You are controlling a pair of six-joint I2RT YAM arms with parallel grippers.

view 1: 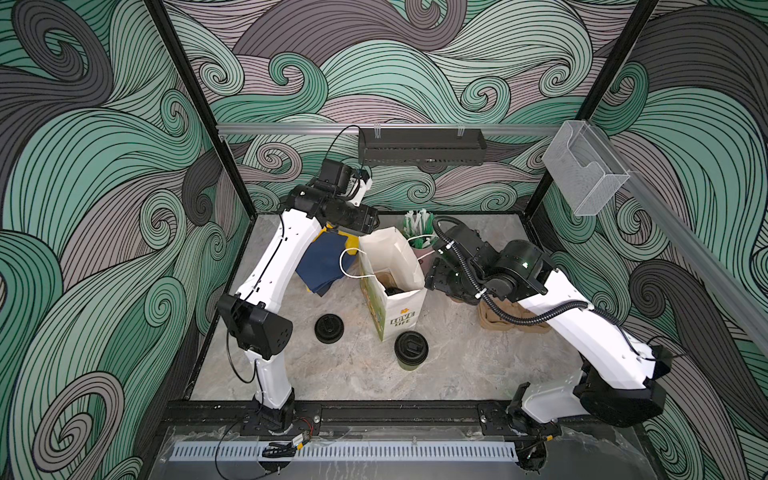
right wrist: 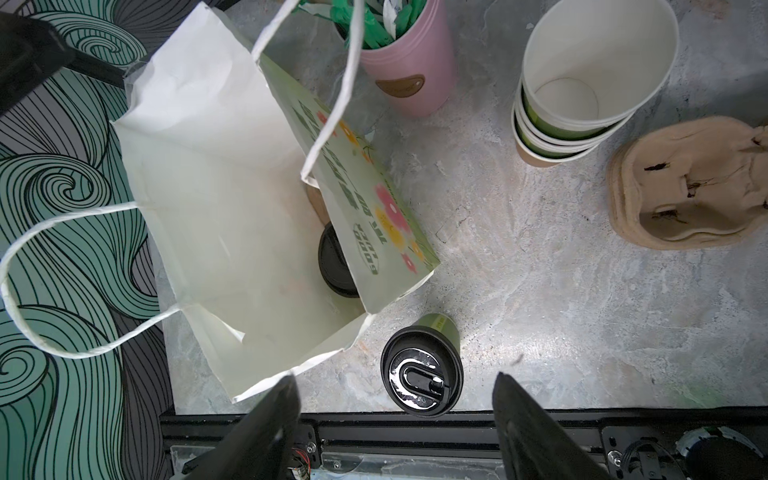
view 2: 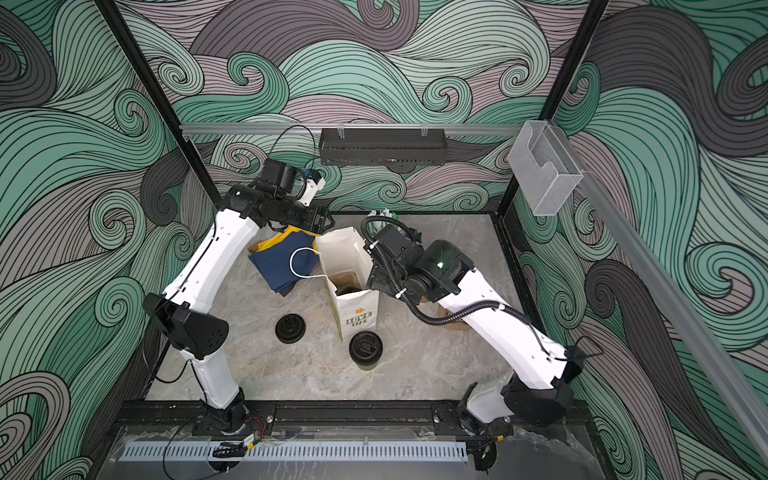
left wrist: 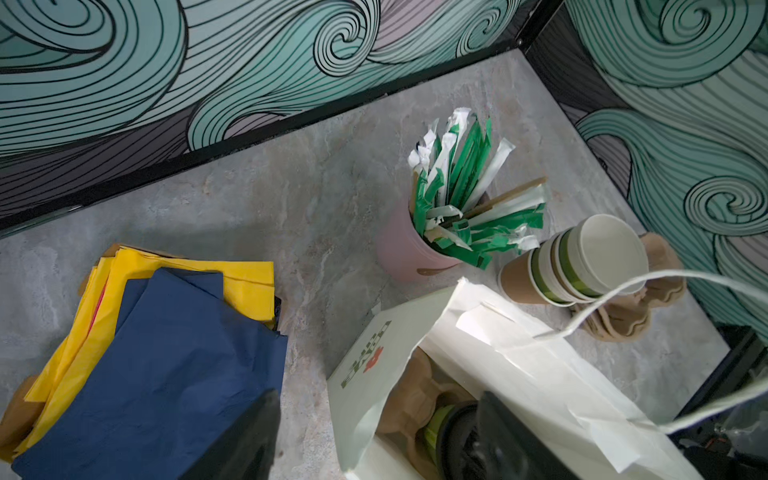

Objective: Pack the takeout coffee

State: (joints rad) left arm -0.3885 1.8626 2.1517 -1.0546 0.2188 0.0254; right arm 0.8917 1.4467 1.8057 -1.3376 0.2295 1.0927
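Packing coffee: one cup in the bag, one cup out

The gray table [view 1: 457, 374] holds everything. The white paper bag [view 1: 388, 253] stands upright near the middle of it. Its top is open and its string handles hang loose. A pile of blue and yellow napkins [left wrist: 174, 365] lies just beside the bag, on the left arm's side. On the right arm's side, a stack of brown trays [right wrist: 685, 187] lies flat. A stack of empty cups [right wrist: 582, 83] with no lids stands near it. A pink cup [right wrist: 409, 62] full of green and white sticks stands behind the bag.

The packed coffee cup [right wrist: 332, 266] is down inside the bag, next to a brown tray [left wrist: 409, 399] in there. Only its black lid and a bit of green show. The other coffee cup [view 1: 410, 351] stands upright on the table, just in front of the bag, with its black lid on. A loose black lid [view 1: 328, 328] lies on the table near it, on the left arm's side.

The left pincer [left wrist: 378, 395] hangs by the far side of the bag. Its two fingers are wide apart and hold nothing. The right pincer [right wrist: 395, 376] hangs beside the bag on the right arm's side. It is spread wide too, with nothing in it.
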